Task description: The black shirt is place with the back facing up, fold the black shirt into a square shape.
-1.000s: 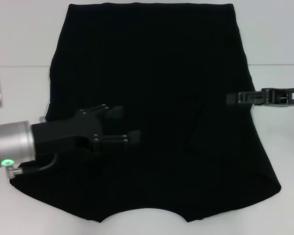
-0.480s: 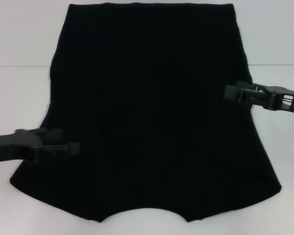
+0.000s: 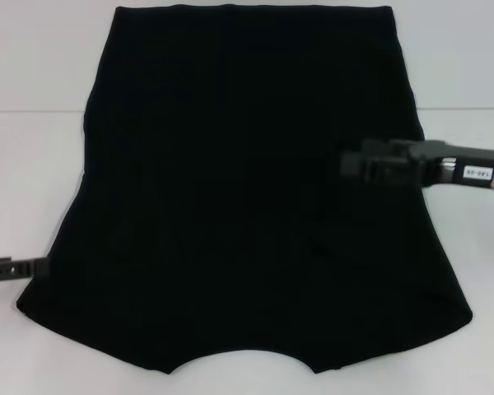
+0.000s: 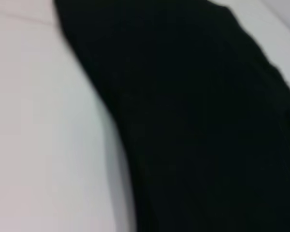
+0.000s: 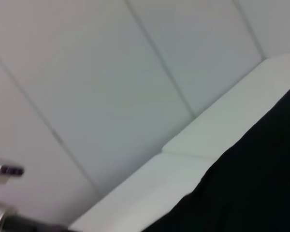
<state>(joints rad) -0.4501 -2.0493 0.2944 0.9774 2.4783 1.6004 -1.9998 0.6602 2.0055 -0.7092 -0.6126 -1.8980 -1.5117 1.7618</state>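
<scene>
Right tool (image 3: 356,164) over black shirt (image 3: 247,197), right of middle; its jaws are spread. Left tool (image 3: 33,267) off shirt's left near edge, grip unclear. Shirt flat on white counter (image 3: 33,164), sleeves tucked in: your 2 side folds look done.

The large plain black fabric T-shirt (image 3: 247,189) lay spread flat on the white counter (image 3: 33,156), no lettering showing, its straight hem far, its curved neckline at the counter's near edge.
</scene>
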